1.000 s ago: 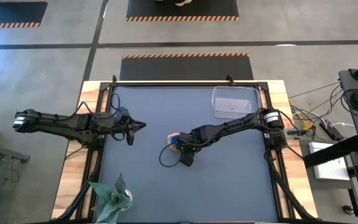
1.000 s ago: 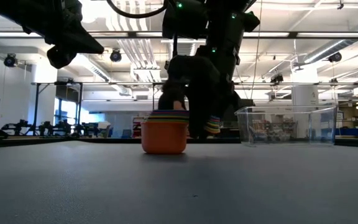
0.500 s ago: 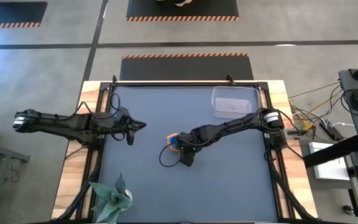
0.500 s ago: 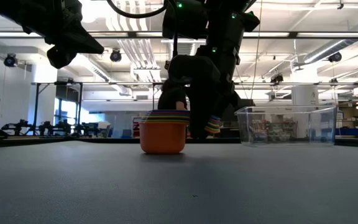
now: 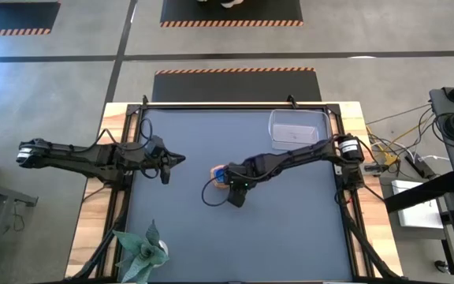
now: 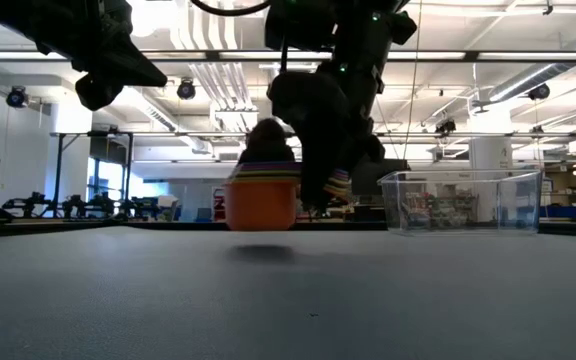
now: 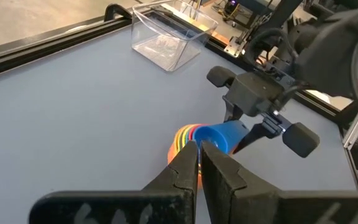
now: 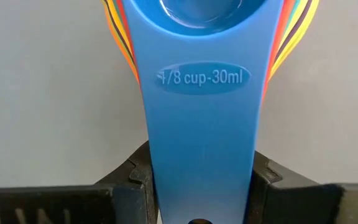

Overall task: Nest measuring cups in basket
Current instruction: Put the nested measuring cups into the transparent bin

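The measuring cups [image 5: 221, 174] are nested in one stack, orange outermost [image 6: 261, 204] and blue innermost [image 8: 201, 12], with their handles stacked together. My right gripper [image 5: 231, 183] is shut on those handles near the table's middle. The stack hangs above the table in the low view, with a shadow under it. The clear basket [image 5: 298, 128] stands on its base near the far right corner [image 6: 461, 200]. My left gripper [image 5: 176, 158] waits, shut, above the table's left side, and touches nothing [image 7: 199, 168]. My right gripper [image 8: 201, 186] pinches the stacked handles, the blue one [image 8: 201, 130] on top, between its two fingers [image 8: 132, 180], one on each long edge. It comes down from above on the stack's near-right side [image 6: 333, 185]. The stack is lifted clear of the table and sits about level.
A green paper-like plant [image 5: 142, 252] stands at the near left corner. Bare grey table lies between the stack and the basket [image 7: 173, 37]. Dark rails [image 5: 235, 105] frame the table's edges.
My right gripper has risen, staying shut on the handles, and has lifted the nested stack off the table. The stack, which rested on its orange base, now hangs clear just above it and has shifted slightly toward the table's left.
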Controlling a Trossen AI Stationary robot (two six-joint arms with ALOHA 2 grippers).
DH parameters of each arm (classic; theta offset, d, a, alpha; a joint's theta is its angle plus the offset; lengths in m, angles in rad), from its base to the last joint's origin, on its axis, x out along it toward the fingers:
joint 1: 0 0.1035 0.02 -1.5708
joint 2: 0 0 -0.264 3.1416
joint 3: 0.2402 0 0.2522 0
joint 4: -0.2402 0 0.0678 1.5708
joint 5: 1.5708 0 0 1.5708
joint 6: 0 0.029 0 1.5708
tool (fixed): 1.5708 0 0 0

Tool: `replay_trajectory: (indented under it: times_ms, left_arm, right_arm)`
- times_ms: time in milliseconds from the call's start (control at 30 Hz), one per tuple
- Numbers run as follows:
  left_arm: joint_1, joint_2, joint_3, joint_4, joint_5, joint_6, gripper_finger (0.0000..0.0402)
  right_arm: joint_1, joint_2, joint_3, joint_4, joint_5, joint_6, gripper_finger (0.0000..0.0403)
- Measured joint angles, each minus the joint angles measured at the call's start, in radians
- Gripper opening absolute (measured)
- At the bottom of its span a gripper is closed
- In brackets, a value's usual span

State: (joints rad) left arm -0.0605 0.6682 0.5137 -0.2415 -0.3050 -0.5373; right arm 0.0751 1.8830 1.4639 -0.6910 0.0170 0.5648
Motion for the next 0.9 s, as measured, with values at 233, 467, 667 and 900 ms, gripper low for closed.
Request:
replay_trajectory:
  times_ms: [233,467,667,900]
  left_arm:
    - [0.000,0.000,0.000,-0.002,0.000,-0.003,0.0000]
    - [0.000,0.000,0.000,-0.003,0.000,-0.003,0.0000]
    - [0.000,0.000,0.000,-0.006,0.000,-0.003,0.0000]
    - [0.000,0.000,0.000,-0.008,0.000,-0.003,0.0000]
  right_arm:
    - [-0.010,-0.008,0.000,0.004,0.000,0.000,0.0124]
    - [-0.046,-0.056,0.000,0.023,-0.009,-0.030,0.0124]
    - [-0.113,-0.134,-0.002,0.010,-0.018,-0.105,0.0124]
    - [-0.224,-0.234,-0.005,-0.101,-0.017,-0.209,0.0124]
